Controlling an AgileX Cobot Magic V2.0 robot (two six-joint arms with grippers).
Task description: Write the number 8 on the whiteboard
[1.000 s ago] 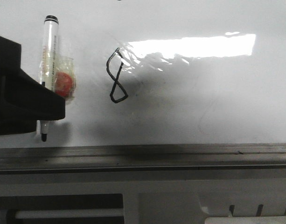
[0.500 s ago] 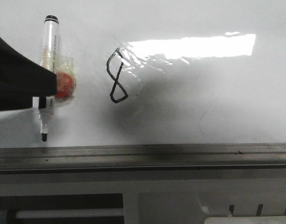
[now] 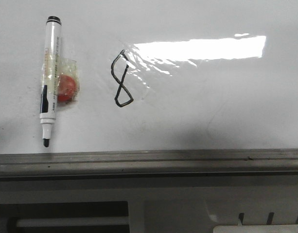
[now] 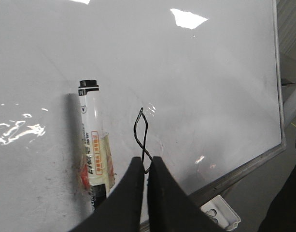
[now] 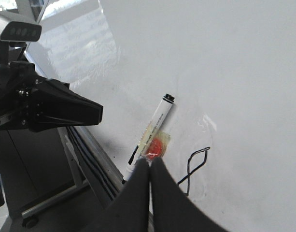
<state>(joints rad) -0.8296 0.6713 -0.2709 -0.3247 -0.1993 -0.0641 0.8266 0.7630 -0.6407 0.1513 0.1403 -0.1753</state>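
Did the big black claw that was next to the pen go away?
Yes. It slid off to the left, away from the pen, and no longer shows in the front view. The pen and the 8 stayed put on the whiteboard.

place: robot lab or test workshop | evidence: large glossy whiteboard (image 3: 212, 111) with grey metal edge rail (image 3: 149, 162) laid flat as work surface | black robot arm housing (image 5: 46, 108) on metal frame beside it | bare grey floor (image 5: 27, 159) under the rig
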